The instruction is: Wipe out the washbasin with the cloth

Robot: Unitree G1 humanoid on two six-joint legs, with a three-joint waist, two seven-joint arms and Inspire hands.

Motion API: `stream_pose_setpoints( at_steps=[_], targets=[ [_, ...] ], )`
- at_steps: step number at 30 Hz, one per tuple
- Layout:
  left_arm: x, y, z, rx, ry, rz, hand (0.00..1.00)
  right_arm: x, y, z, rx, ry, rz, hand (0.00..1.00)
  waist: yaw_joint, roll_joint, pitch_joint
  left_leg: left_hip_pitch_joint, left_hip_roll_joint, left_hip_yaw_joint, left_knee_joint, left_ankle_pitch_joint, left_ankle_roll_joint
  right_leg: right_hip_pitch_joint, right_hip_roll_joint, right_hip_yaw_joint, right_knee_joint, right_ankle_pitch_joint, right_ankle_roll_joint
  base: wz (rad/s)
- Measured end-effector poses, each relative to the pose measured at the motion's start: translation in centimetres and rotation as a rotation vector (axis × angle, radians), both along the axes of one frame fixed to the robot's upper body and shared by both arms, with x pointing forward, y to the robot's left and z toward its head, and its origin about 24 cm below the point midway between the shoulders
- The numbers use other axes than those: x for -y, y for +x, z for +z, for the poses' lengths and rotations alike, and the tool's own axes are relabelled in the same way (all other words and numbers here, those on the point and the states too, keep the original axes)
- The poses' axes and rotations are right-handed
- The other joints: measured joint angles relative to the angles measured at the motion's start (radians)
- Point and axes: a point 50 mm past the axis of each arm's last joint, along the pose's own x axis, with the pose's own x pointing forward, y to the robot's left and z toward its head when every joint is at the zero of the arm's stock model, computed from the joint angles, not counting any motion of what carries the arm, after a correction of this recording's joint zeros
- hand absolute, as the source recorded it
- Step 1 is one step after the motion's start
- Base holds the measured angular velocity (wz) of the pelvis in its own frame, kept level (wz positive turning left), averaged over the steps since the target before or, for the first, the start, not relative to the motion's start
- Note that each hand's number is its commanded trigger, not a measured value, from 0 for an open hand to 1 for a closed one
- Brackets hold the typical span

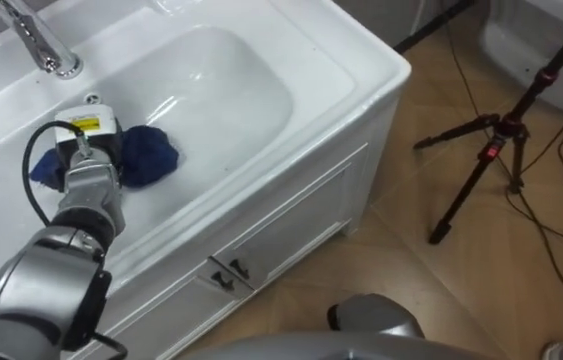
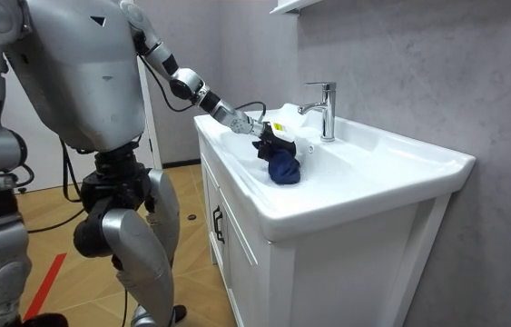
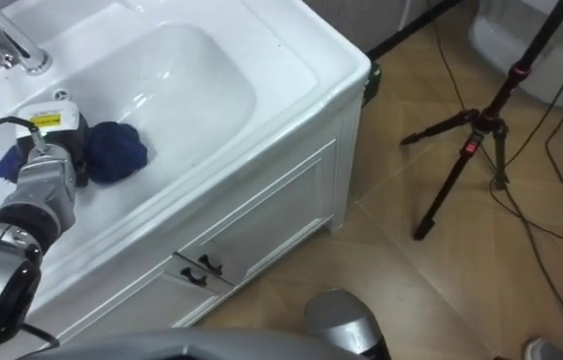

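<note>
A humanoid robot stands at a white basin (image 1: 246, 85) set in a cupboard (image 1: 291, 215), its left hand (image 1: 89, 138) reaching into the bowl below the tap (image 1: 36, 40). The hand presses a dark blue cloth (image 1: 149, 155) against the bowl's floor. In the room view its fingers appear curled into the bunched fabric, clutching it rather than lying flat on it. The cloth spills out on both sides of the hand and touches the porcelain.

The wipe appears to be under way, not finished. The cloth sits at the tap end of the bowl, and the wide stretch of bowl to the robot's right, the far wall and the flat rim all lie well apart from it. Nothing in the pictures tells which parts have had a pass, since the porcelain looks evenly white and no streak or dirt can be made out.

The basin holds the cloth and the hand; no standing water is visible. A tripod (image 1: 486, 150) stands on the wooden floor (image 1: 441, 290) to the robot's right.
</note>
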Motion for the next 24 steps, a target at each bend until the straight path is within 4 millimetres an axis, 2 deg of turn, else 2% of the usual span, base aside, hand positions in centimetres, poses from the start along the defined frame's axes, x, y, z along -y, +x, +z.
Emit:
stream_pose_setpoints(
  at_steps=[4, 7, 12, 18, 20, 24],
  targets=[
    [-1.4, -0.2, 0.7, 0.031, 0.019, 0.030, 1.00, 0.3, 0.3, 0.2, 0.029, -0.032, -0.028, 0.00, 0.011, 0.009, -0.0010, 0.006, 0.000, -0.019, -0.006, 0.000, 0.000, 0.016, -0.005, -0.025, -0.016, 0.001, -0.001, 0.13],
    [-1.6, -0.6, 0.5, 0.044, 0.024, 0.032, 1.00, 0.5, 0.1, 0.3, 0.032, -0.053, -0.037, 0.00, 0.021, 0.014, -0.0006, 0.013, -0.001, -0.032, -0.011, 0.000, 0.000, 0.030, -0.010, -0.042, -0.018, -0.002, -0.002, 0.16],
    [-2.5, -1.9, -0.1, 0.039, 0.010, 0.087, 1.00, 0.6, -0.5, 0.4, 0.021, -0.068, -0.002, 0.00, 0.046, 0.010, 0.0013, 0.015, -0.002, -0.039, -0.007, 0.000, 0.000, 0.039, -0.016, -0.053, -0.023, -0.010, -0.001, 0.07],
    [-3.6, -3.2, -0.2, 0.056, 0.011, 0.117, 1.00, 0.8, -1.7, 0.4, -0.004, -0.071, -0.023, 0.00, 0.061, 0.005, 0.0027, 0.023, -0.004, -0.085, -0.008, 0.001, -0.002, 0.059, -0.022, -0.086, -0.016, -0.031, -0.005, 0.19],
    [-3.7, -3.3, -0.1, 0.065, 0.010, 0.115, 1.00, 0.8, -2.0, 0.4, -0.008, -0.072, -0.027, 0.00, 0.081, 0.007, 0.0021, 0.026, -0.003, -0.089, -0.007, 0.003, -0.005, 0.063, -0.024, -0.096, -0.013, -0.037, -0.009, 0.08],
    [-3.7, -4.0, -0.4, 0.070, 0.008, 0.112, 1.00, 1.0, -1.1, 0.6, 0.034, -0.079, -0.029, 0.00, 0.084, 0.011, -0.0004, 0.028, -0.004, -0.100, -0.004, 0.004, -0.007, 0.066, -0.028, -0.110, 0.000, -0.047, -0.013, 0.09]
  ],
)
